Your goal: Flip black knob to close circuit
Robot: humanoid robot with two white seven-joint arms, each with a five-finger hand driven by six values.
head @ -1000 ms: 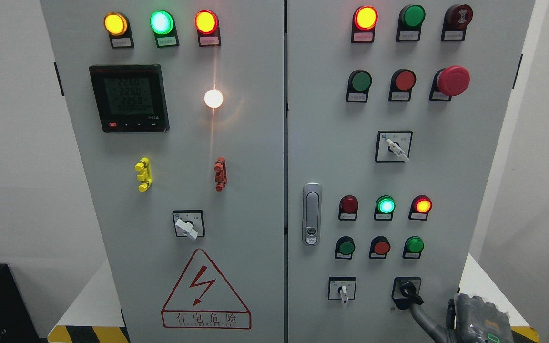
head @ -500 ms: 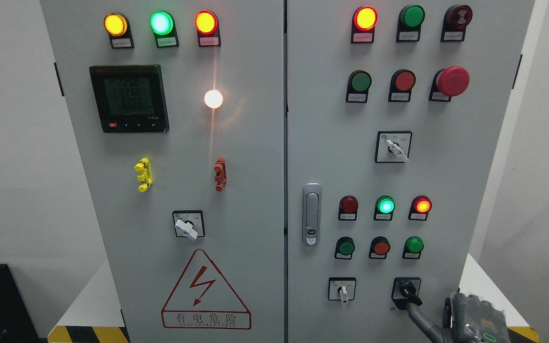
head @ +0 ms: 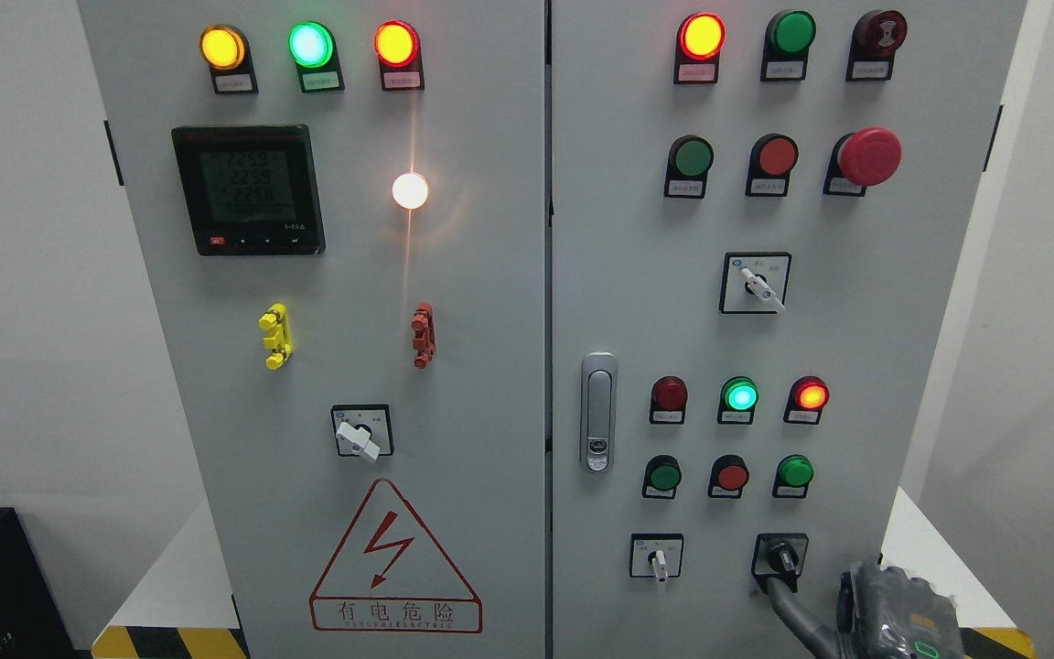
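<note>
The black knob (head: 781,556) sits on its square plate at the bottom right of the grey cabinet's right door (head: 865,384); its lever points almost straight down. My right hand (head: 811,624) comes in at the lower right corner, just below and to the right of the knob. One grey finger (head: 779,595) is stretched out up and left, with its tip touching the lower end of the lever. The hand holds nothing; its other fingers are mostly hidden behind its back. No left hand shows.
Left of the black knob is a white selector switch (head: 658,558). Above are small green and red buttons (head: 732,476) and indicator lamps (head: 740,396). A door latch (head: 597,412) stands by the seam. A white ledge (head: 925,549) runs right of the cabinet.
The knob's lever has swung from pointing down-right to nearly straight down. My right hand and its finger have shifted left, following the lever.
</note>
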